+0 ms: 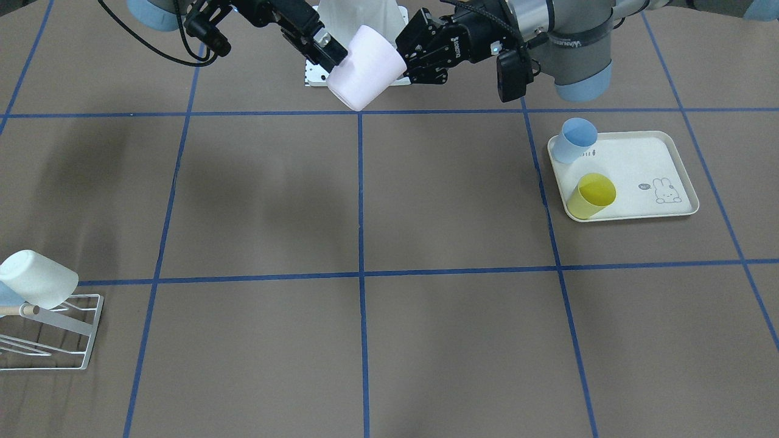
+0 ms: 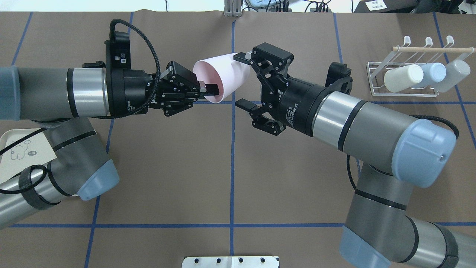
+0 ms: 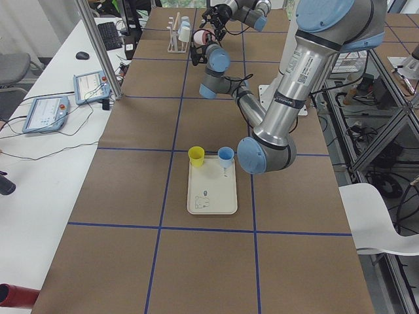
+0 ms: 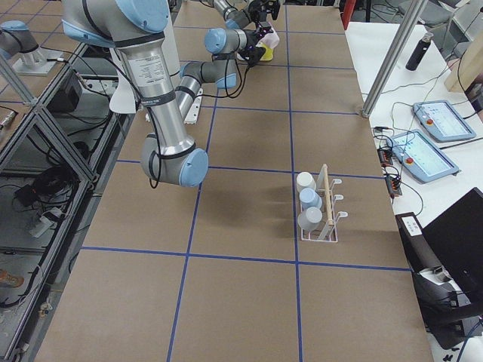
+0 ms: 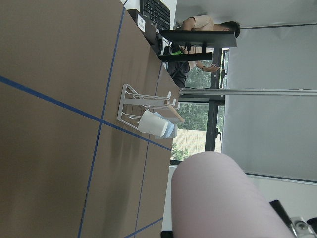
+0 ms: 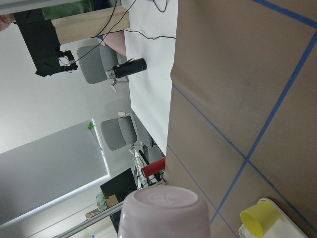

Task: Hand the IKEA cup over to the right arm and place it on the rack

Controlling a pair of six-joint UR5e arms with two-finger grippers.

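The pink IKEA cup (image 2: 225, 76) lies on its side in mid-air over the table's middle, near the robot's side (image 1: 365, 67). My left gripper (image 2: 208, 89) is shut on its rim, one finger inside the mouth; it is on the right in the front view (image 1: 409, 61). My right gripper (image 2: 243, 80) is open, its fingers (image 2: 242, 56) straddling the cup's base end. The cup fills the bottom of both wrist views (image 5: 223, 198) (image 6: 163, 213). The white wire rack (image 2: 372, 80) with a wooden dowel stands at the far right (image 1: 67, 340).
Three cups, cream (image 2: 403, 78), light blue (image 2: 433, 72) and grey (image 2: 453, 74), hang on the rack. A cream rabbit-print tray (image 1: 651, 164) holds a blue cup (image 1: 575, 140) and a yellow cup (image 1: 591, 194) on my left. A white base plate (image 2: 230, 261) lies at the near edge.
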